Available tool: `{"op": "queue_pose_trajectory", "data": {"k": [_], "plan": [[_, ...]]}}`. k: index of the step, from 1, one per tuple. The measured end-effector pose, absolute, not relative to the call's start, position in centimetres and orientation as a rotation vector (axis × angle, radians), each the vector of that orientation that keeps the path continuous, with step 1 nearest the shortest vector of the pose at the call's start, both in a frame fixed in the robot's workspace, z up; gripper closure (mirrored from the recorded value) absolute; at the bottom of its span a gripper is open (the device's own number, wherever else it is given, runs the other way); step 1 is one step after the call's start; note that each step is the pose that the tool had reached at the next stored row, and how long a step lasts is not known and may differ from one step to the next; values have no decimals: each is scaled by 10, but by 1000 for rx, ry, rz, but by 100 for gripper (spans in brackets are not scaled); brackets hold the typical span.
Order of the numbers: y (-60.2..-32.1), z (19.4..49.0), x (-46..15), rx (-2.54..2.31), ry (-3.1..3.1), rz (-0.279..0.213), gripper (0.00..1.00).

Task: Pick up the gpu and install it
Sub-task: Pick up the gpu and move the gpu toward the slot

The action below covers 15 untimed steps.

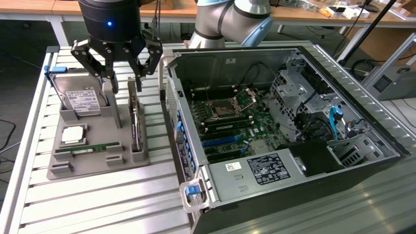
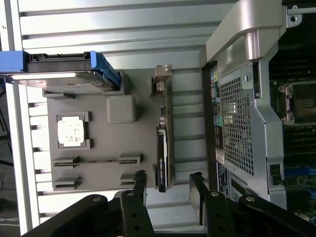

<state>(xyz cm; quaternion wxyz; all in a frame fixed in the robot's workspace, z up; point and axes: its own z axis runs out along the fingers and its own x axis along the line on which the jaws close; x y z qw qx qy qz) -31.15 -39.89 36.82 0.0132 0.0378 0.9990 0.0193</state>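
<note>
The gpu (image 1: 134, 119) is a thin dark card standing on its long edge in a slot of the grey fixture tray (image 1: 97, 163), on the exterior view's left. In the wrist view the gpu (image 2: 163, 153) runs lengthwise, with its silvery bracket (image 2: 161, 79) at the far end. My black gripper (image 1: 125, 84) hangs just over the card's far end. It is open and holds nothing. Seen from the wrist, the gripper (image 2: 168, 183) has one finger on each side of the card's line, and the fingertips (image 2: 139, 178) are apart from the card.
The tray also carries a silver hard drive in a blue frame (image 1: 78, 95), a CPU (image 1: 73, 134) and a green RAM stick (image 1: 87, 147). An open computer case (image 1: 338, 73) lies on the exterior view's right, its motherboard (image 1: 237, 114) and blue slot (image 1: 217, 141) exposed. The table (image 1: 97, 204) is slatted metal.
</note>
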Motion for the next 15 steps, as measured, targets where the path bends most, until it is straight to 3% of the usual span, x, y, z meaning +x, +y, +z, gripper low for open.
{"op": "queue_pose_trajectory", "data": {"k": [15], "plan": [[-399,364,-312,118,3112,60,52]]}}
